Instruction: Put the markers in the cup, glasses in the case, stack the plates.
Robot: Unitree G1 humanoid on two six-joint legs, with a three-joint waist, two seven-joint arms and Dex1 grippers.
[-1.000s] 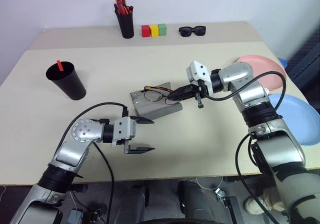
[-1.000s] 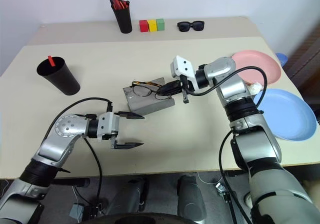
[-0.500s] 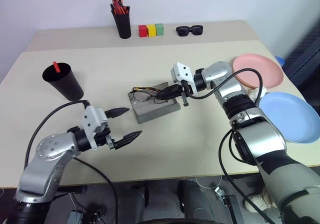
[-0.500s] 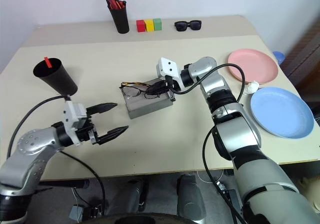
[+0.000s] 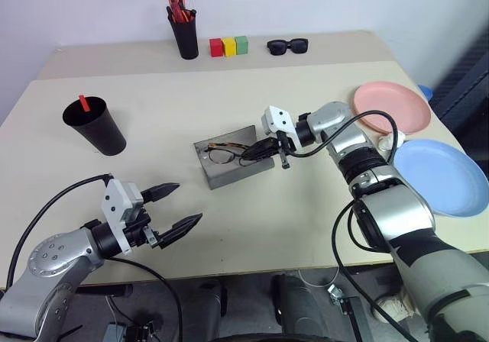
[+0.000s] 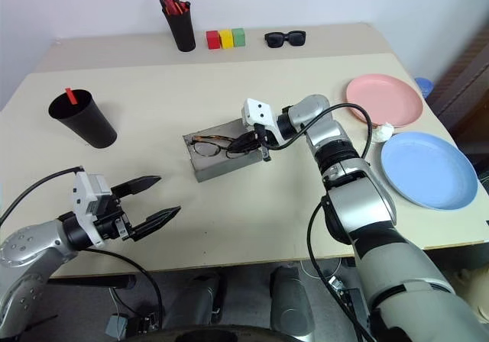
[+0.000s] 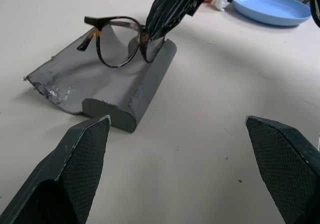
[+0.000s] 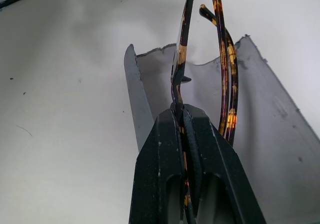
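glasses [image 5: 223, 156]: pinched at the frame by the right gripper [image 5: 257, 150], lenses upright over the open case [image 5: 233, 159], not yet laid flat inside.
case: lid open, just under the right gripper's tips.
right gripper: clamped tight on the glasses.
left gripper [image 5: 171, 207]: spread wide, empty, well short of the case.
markers: one red tip shows in the cup [image 5: 95, 127], far from both grippers; the second i cannot make out.
plates: pink plate [image 5: 386, 105] and blue plate [image 5: 439, 178] side by side behind the right arm, unstacked.
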